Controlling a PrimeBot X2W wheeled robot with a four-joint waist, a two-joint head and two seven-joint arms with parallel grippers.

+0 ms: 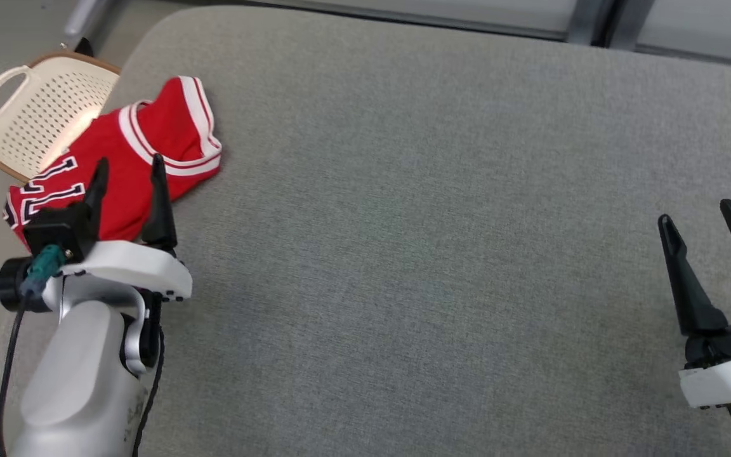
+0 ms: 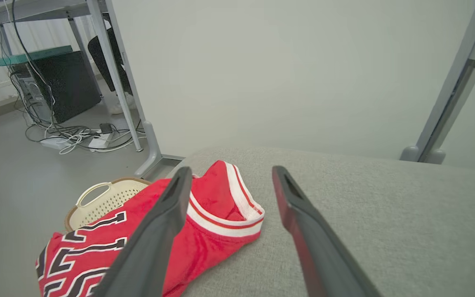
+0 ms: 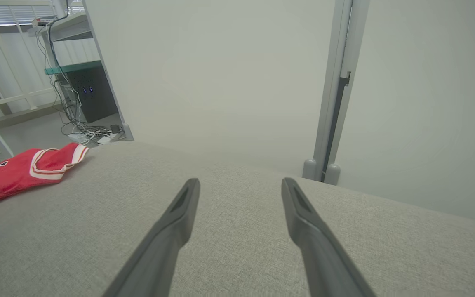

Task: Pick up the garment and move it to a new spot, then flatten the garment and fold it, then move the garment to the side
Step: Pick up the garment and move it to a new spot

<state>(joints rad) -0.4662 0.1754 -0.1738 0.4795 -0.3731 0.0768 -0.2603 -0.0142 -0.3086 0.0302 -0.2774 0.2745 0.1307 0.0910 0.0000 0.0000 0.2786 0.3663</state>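
The garment [image 1: 121, 149] is a red jersey with white trim and black-and-white lettering, lying bunched at the far left corner of the grey padded surface [image 1: 435, 222], partly hanging over its left edge. My left gripper [image 1: 129, 166] hovers open just above its near side, with nothing between the jaws; in the left wrist view the left gripper [image 2: 229, 173] frames the jersey's [image 2: 212, 222] white-banded edge. My right gripper [image 1: 698, 212] stands open at the far right, well away from the jersey and holding nothing. The right wrist view shows the right gripper [image 3: 239, 181] over bare fabric, the jersey [image 3: 23, 171] at far left.
A cream perforated basket [image 1: 35, 108] with a handle sits on the floor beside the surface's left corner, just behind the jersey. Beyond it stand a desk leg [image 2: 118, 78], a computer tower [image 2: 62, 84] and tangled cables. Metal posts [image 3: 336, 90] rise behind the surface's far edge.
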